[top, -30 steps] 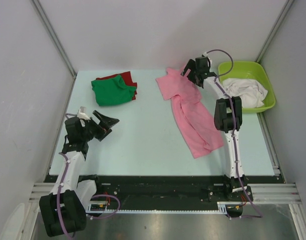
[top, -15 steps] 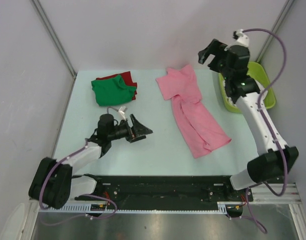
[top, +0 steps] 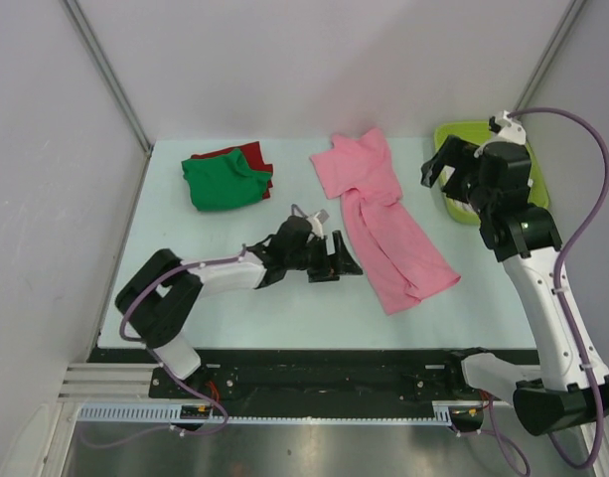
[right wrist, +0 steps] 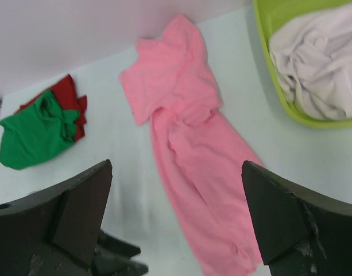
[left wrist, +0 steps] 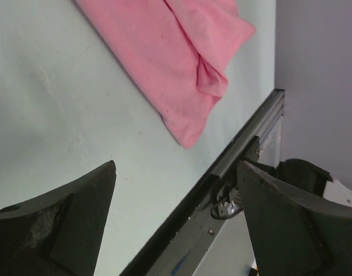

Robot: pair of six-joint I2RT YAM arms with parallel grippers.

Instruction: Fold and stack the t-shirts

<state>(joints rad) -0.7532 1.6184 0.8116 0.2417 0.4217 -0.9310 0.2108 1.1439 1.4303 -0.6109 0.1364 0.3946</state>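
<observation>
One red t-shirt [top: 248,154], mostly hidden beneath the green t-shirt [top: 225,182].

Plain pink t-shirt [top: 383,224], no print or stripe. Solid green t-shirt [top: 223,182]; deep red t-shirt [top: 246,153]. Off-white t-shirts [right wrist: 322,63], perhaps greyish in the creases. Lime-green tub [right wrist: 285,11]. Pale mint table [top: 314,313]. Matt black left gripper [left wrist: 176,172] and right gripper [right wrist: 176,167].
</observation>
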